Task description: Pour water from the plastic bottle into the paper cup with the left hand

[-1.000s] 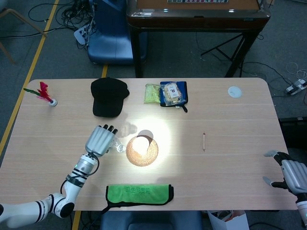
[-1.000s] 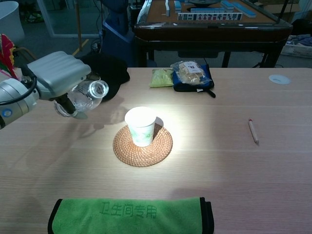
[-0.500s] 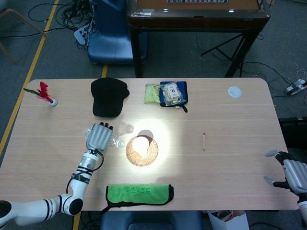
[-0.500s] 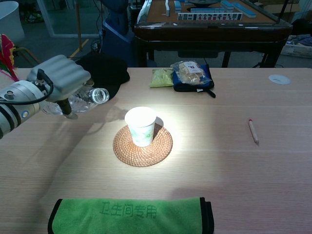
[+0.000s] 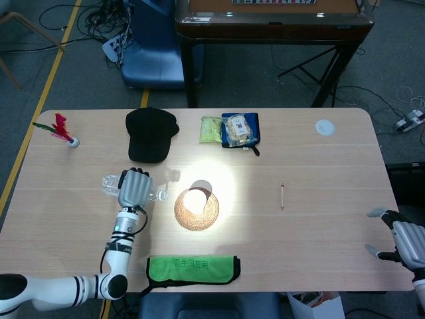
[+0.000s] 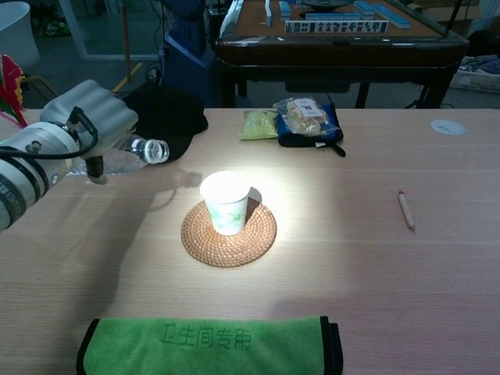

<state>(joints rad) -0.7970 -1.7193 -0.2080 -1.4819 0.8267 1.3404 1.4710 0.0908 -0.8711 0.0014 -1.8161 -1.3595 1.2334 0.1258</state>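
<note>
Gripping the plastic bottle (image 6: 139,154) around its body, the left hand (image 6: 92,123) holds it nearly horizontal, its open neck pointing toward the paper cup (image 6: 226,202) but stopping short, to the cup's left. The cup stands upright on a round woven coaster (image 6: 229,234) in a bright pool of light. At the table's (image 5: 319,173) near right corner the right hand (image 5: 403,241) holds nothing, its fingers spread. A green cloth (image 6: 209,346) lies by the front edge.

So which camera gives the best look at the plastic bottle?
The chest view: the plastic bottle lies tilted in the left robot hand, its open mouth facing the paper cup. The head view shows only its ends poking out beneath the hand.
</note>
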